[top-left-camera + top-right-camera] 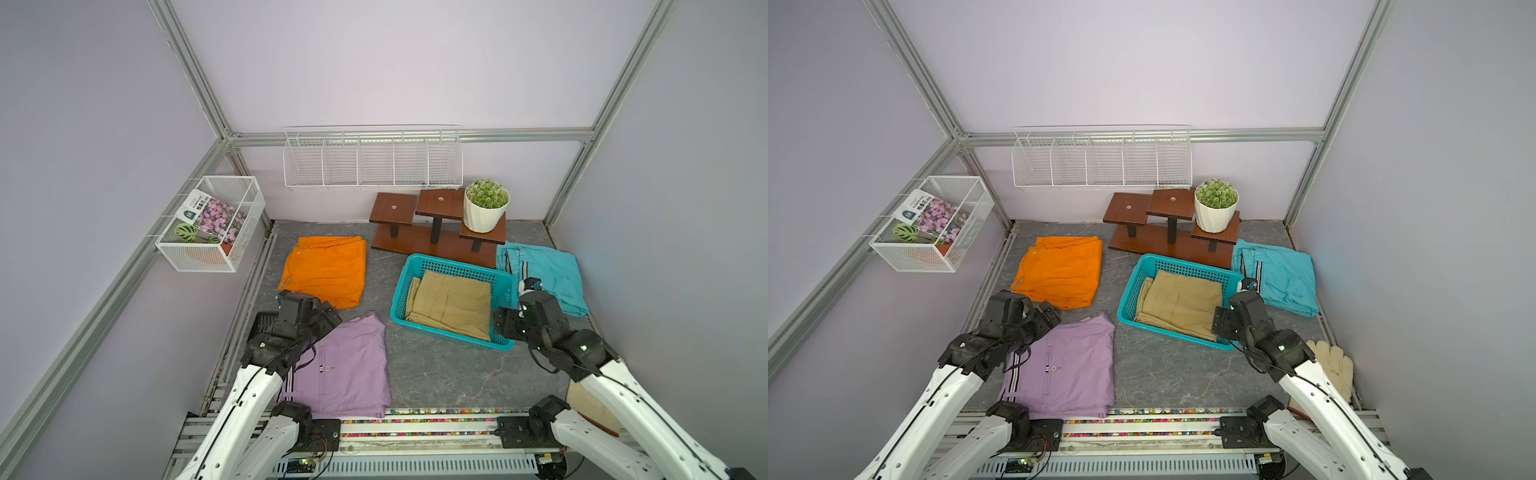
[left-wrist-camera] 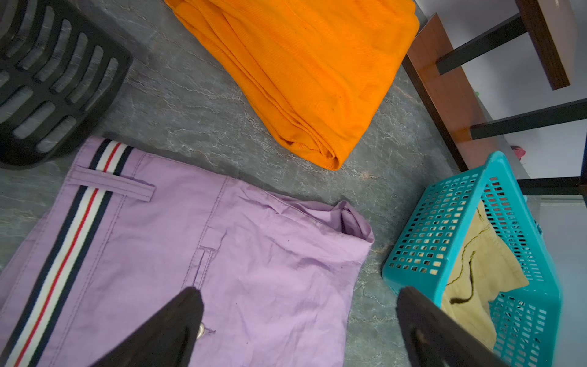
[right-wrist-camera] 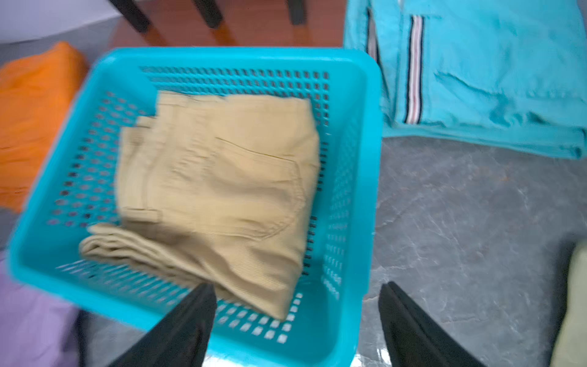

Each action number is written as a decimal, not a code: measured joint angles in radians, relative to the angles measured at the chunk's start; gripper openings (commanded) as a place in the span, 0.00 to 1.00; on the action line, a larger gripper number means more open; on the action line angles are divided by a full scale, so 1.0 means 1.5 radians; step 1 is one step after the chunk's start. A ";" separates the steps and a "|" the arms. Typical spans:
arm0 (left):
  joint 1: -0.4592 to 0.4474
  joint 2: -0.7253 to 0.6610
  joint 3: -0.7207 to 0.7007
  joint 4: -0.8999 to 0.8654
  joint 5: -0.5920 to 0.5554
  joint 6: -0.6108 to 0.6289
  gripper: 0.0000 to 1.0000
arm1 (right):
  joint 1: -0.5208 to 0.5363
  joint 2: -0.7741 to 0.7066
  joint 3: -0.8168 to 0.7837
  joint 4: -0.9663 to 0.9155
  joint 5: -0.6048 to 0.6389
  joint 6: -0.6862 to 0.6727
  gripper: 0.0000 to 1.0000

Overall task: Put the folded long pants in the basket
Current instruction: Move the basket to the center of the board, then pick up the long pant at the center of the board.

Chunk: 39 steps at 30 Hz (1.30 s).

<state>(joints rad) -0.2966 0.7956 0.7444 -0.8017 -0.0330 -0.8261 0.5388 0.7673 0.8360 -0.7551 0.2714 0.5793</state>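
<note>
The turquoise basket [image 1: 400, 297] [image 1: 1128, 291] [image 3: 222, 55] stands on the grey floor and holds the folded tan pants [image 1: 453, 301] [image 3: 222, 178]. My right gripper [image 3: 297, 286] hovers open and empty over the basket's near right corner [image 1: 500, 322]. The turquoise striped pants [image 1: 548, 270] [image 3: 492, 79] lie to the right of the basket. To its left lie the orange pants [image 1: 326, 270] [image 2: 301, 70]. The lilac pants [image 1: 349, 365] [image 2: 190, 254] lie nearer the front left. My left gripper [image 2: 298, 292] is open above their far edge, holding nothing.
A wooden tiered stand [image 1: 436, 232] with a potted plant [image 1: 486, 205] sits behind the basket. A long white wire rack [image 1: 372, 160] hangs on the back wall, and a white wire box basket [image 1: 212, 224] on the left. A glove [image 1: 1333, 365] lies at front right. A black slotted plate [image 2: 47, 79] lies beside the lilac pants.
</note>
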 measured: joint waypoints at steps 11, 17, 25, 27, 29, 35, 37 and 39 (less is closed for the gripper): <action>0.001 -0.023 0.000 -0.003 -0.028 -0.005 1.00 | 0.445 0.238 -0.026 0.301 -0.018 0.054 0.97; 0.001 -0.048 0.000 -0.003 -0.033 -0.007 1.00 | 0.450 0.425 -0.023 0.481 -0.076 0.102 0.98; 0.001 -0.043 0.000 -0.003 -0.032 -0.007 1.00 | 0.450 0.579 0.014 0.580 -0.121 0.135 0.98; 0.001 -0.044 0.000 -0.003 -0.033 -0.007 1.00 | 0.450 0.592 0.021 0.592 -0.124 0.143 0.98; 0.001 -0.044 0.000 -0.003 -0.033 -0.007 1.00 | 0.450 0.612 0.031 0.603 -0.127 0.148 0.98; 0.001 -0.052 0.000 -0.003 -0.033 -0.007 1.00 | 0.450 0.706 0.081 0.603 -0.126 0.163 0.96; 0.001 -0.056 -0.001 -0.003 -0.033 -0.007 1.00 | 0.450 0.718 0.088 0.600 -0.119 0.165 0.97; 0.001 -0.060 -0.002 -0.003 -0.033 -0.007 1.00 | 0.450 0.718 0.090 0.597 -0.116 0.167 0.95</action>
<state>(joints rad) -0.2947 0.7063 0.7422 -0.8062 -0.0818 -0.8371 1.2133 1.8439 0.9714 0.1402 0.0967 0.8303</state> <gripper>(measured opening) 0.999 0.964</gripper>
